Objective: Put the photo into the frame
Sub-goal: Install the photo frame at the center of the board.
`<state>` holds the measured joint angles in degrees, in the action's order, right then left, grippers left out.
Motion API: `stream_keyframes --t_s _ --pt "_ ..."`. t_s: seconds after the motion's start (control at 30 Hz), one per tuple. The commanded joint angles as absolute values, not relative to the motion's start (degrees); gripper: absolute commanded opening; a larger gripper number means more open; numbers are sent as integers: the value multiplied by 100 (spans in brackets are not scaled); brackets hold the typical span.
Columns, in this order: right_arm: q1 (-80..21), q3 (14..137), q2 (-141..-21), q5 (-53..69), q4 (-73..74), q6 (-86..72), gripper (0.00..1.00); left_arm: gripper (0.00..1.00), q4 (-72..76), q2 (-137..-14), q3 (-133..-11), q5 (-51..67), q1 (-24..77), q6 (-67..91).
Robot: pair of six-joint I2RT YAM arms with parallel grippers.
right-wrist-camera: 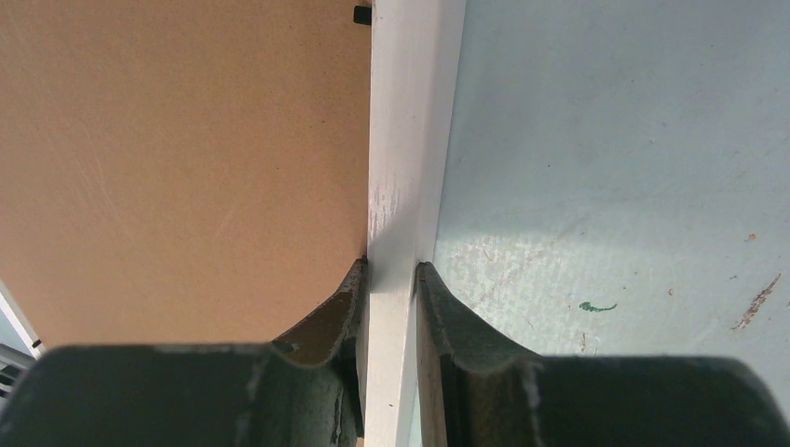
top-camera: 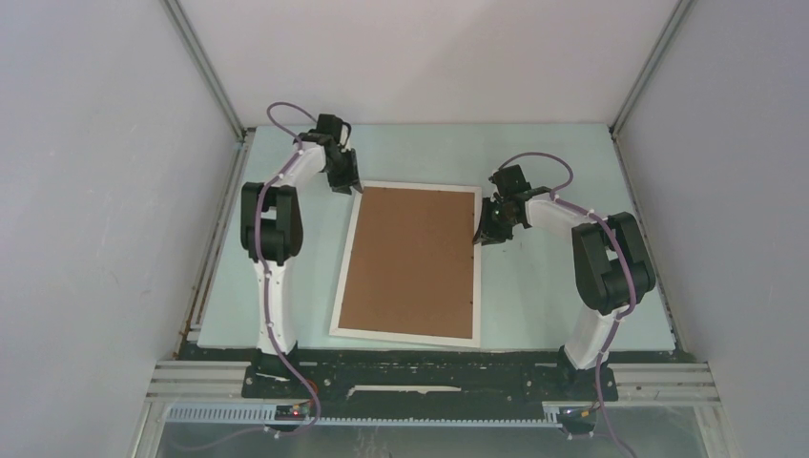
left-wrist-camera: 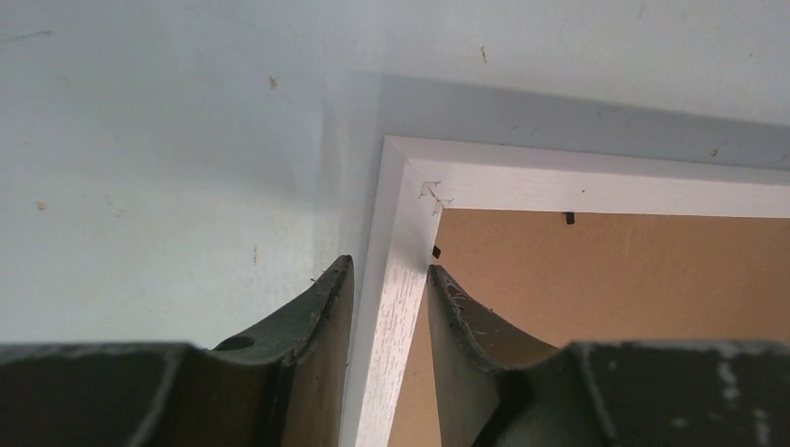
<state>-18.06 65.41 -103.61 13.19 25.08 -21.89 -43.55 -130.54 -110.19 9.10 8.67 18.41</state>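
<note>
Free tbl (top-camera: 534,305) L+R of frame (top-camera: 405,336)

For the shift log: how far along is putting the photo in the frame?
Done: backing board sits in the face-down frame; no photo shows, maybe beneath. In hand: right gripper pinches the right rim; left gripper straddles the far-left corner. Remaining: likely turning it over to check.
</note>
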Motion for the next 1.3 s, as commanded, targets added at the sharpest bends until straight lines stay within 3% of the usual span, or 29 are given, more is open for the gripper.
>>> stream_keyframes --t_s 0.0,0.27,0.4,0.47,1.27 --pt "-1909 6592 -10315 1617 2360 -2142 26 38 -4427 -13184 -11486 811 952 1787" --pt "-1916 6593 -10312 1615 2360 -2136 26 37 -4476 -13224 -11572 737 943 1782" --pt "-1916 6591 -10310 1617 2361 -2141 26 47 -4361 -12922 -11357 831 937 1701" --pt "-1916 6595 -10310 1609 2358 -2141 26 47 -4317 -12808 -11264 803 905 1683" --pt "-1934 6598 -10303 1635 2364 -2128 26 39 -4225 -13023 -11166 810 834 1867"
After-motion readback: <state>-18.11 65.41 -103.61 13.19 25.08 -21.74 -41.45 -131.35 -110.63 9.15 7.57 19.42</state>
